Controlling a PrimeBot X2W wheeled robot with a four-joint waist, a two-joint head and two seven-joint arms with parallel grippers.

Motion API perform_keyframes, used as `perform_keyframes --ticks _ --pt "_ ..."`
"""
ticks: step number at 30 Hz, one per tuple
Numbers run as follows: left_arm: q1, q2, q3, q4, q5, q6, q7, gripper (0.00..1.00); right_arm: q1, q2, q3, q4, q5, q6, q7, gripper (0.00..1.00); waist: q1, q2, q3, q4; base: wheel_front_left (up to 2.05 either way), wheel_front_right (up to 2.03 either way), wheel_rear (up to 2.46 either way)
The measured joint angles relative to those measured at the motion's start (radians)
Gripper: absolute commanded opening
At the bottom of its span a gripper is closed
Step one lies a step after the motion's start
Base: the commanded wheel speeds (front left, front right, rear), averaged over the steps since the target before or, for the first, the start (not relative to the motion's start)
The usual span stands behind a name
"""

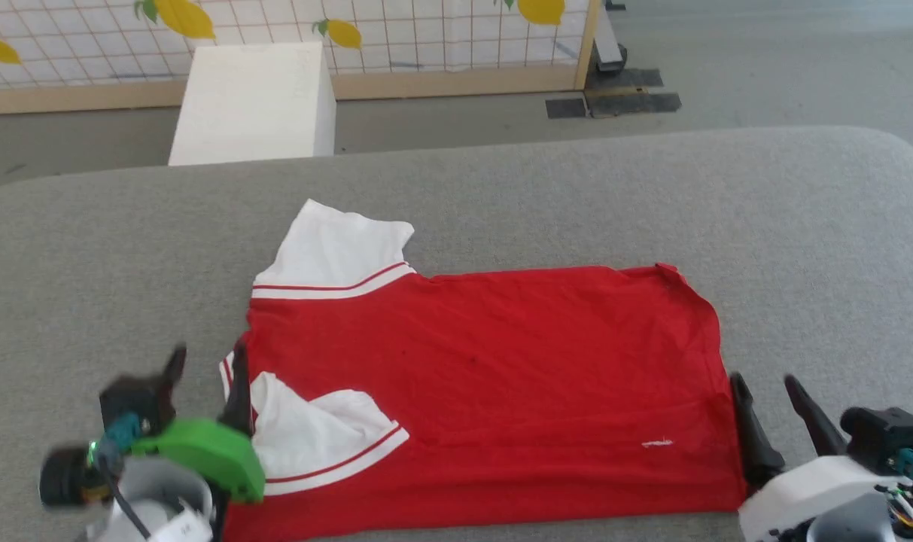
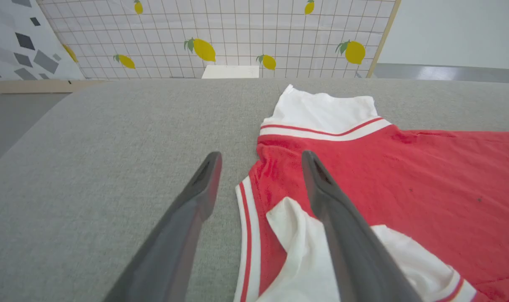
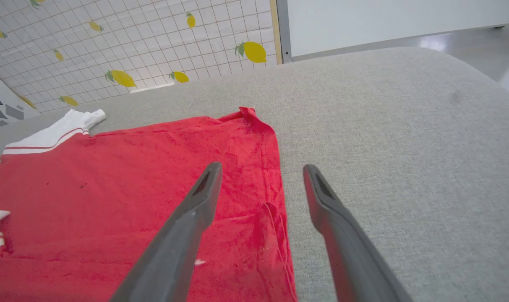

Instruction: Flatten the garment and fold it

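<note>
The garment (image 1: 494,376), a bright red T-shirt with white red-striped sleeves, lies spread on the grey padded table (image 1: 652,196), collar end to the left. One sleeve sticks out at the far left; the other is folded onto the red body near the front. My left gripper (image 1: 206,363) stands open over the shirt's left edge (image 2: 254,184), one finger above the table, one above the folded sleeve. My right gripper (image 1: 765,388) is open at the hem on the right (image 3: 275,188), straddling the hem edge. Nothing sits between either pair of fingers.
A white box (image 1: 257,102) stands on the floor beyond the table's far edge. Behind it is a tiled wall panel with lemon prints (image 1: 426,30). Bare grey table surface surrounds the shirt on the left, right and far sides.
</note>
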Motion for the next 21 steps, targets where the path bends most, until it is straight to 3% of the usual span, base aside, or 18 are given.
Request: perform_keyframes --ticks 4,9,16,21 --pt "-0.157 0.027 -0.018 0.037 0.046 -0.064 -0.05 1.0 -0.041 0.0 0.048 -0.005 -0.025 0.0 -0.109 1.0 0.0 0.0 0.034 -0.017 0.0 0.0 0.0" --pt "-0.334 0.048 -0.042 0.134 0.045 -0.155 -0.02 1.0 -0.092 0.0 0.102 -0.012 -0.048 0.0 -0.17 1.0 0.0 0.0001 0.086 -0.042 0.0 0.0 0.0" --pt "-0.589 0.083 -0.047 0.312 -0.021 -0.263 0.172 1.0 -0.145 0.0 0.149 -0.031 -0.059 0.0 -0.177 1.0 0.0 0.0 0.167 -0.092 0.0 0.0 0.0" --pt "-0.725 0.093 -0.058 0.412 -0.064 -0.277 0.402 1.0 -0.181 0.0 0.172 -0.031 -0.055 0.0 -0.179 1.0 0.0 0.0 0.221 -0.137 0.0 0.0 0.0"
